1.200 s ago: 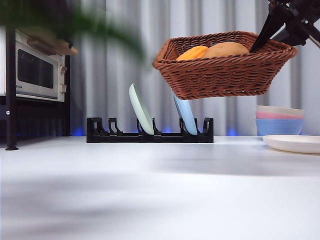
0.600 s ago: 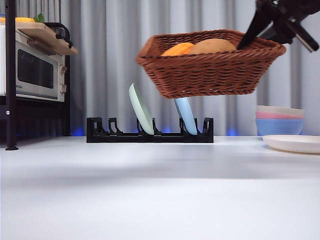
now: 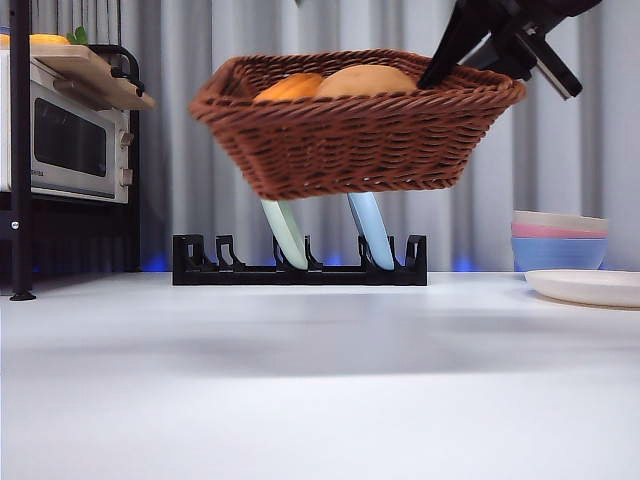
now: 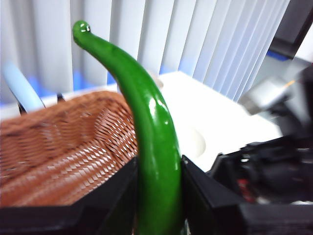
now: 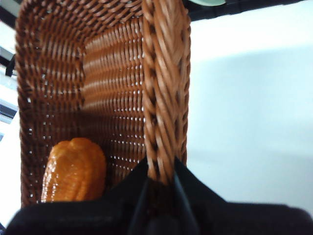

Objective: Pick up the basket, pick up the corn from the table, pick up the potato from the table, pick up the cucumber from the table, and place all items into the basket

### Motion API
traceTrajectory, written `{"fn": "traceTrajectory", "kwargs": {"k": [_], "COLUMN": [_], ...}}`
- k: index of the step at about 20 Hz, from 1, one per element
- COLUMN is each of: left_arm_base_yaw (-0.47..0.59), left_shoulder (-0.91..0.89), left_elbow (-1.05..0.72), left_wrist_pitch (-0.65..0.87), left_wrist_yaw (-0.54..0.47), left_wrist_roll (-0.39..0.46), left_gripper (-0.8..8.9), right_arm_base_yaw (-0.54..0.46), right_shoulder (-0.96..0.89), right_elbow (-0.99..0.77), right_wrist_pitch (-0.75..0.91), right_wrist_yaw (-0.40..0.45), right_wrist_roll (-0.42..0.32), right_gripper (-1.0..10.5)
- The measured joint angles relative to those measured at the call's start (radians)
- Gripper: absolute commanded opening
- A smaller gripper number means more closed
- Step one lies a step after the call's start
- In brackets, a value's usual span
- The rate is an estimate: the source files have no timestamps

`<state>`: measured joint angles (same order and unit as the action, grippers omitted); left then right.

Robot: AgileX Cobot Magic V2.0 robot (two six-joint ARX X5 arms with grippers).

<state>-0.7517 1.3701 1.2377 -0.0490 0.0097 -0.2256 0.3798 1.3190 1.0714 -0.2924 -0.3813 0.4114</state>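
The basket (image 3: pixel 355 120) hangs in the air well above the white surface (image 3: pixel 320 380), tilted slightly, in front of the dish rack (image 3: pixel 300 262) that carries a pale green plate (image 3: pixel 285 232) and a light blue plate (image 3: pixel 372 230). The right tool (image 5: pixel 160 188) is clamped on the braided rim at one end of the basket, one jaw inside the wall and one outside; in the front view it shows as the dark arm reaching down from the upper right corner. Inside the basket lie the corn (image 5: pixel 74 170), on the side away from that tool, and the potato (image 3: pixel 365 81), whose tan top rises just above the rim beside the corn (the wrist view hides it). The left tool (image 4: pixel 159 196) is closed on the cucumber (image 4: pixel 146 132), which stands upright between the jaws with its thin curved stem end pointing up, just beside the basket's rim and above it. A stack of bowls (image 3: pixel 560 240) and a white plate (image 3: pixel 585 287) rest on the surface at the right; a microwave (image 3: pixel 65 140) stands at the left.
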Motion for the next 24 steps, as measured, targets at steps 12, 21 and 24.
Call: {"fn": "traceTrajectory", "kwargs": {"k": [12, 21, 24], "left_arm_base_yaw": [0.000, 0.001, 0.005], "left_shoulder": [0.084, 0.031, 0.024], "left_elbow": [0.000, 0.237, 0.399], "left_wrist_pitch": [-0.027, -0.230, -0.433], "left_wrist_yaw": [0.039, 0.037, -0.028], "left_wrist_roll": [-0.037, 0.043, 0.130], "left_gripper": [4.85, 4.85, 4.85], "right_arm_base_yaw": [0.016, 0.000, -0.001], "right_shoulder": [0.000, 0.142, 0.265], "right_elbow": [0.000, 0.009, 0.009], "right_wrist_pitch": [-0.021, -0.056, -0.060], "right_wrist_yaw": [0.000, 0.026, 0.037], "right_wrist_roll": [0.001, 0.032, 0.043], "right_gripper": [-0.1, -0.1, -0.1]}}
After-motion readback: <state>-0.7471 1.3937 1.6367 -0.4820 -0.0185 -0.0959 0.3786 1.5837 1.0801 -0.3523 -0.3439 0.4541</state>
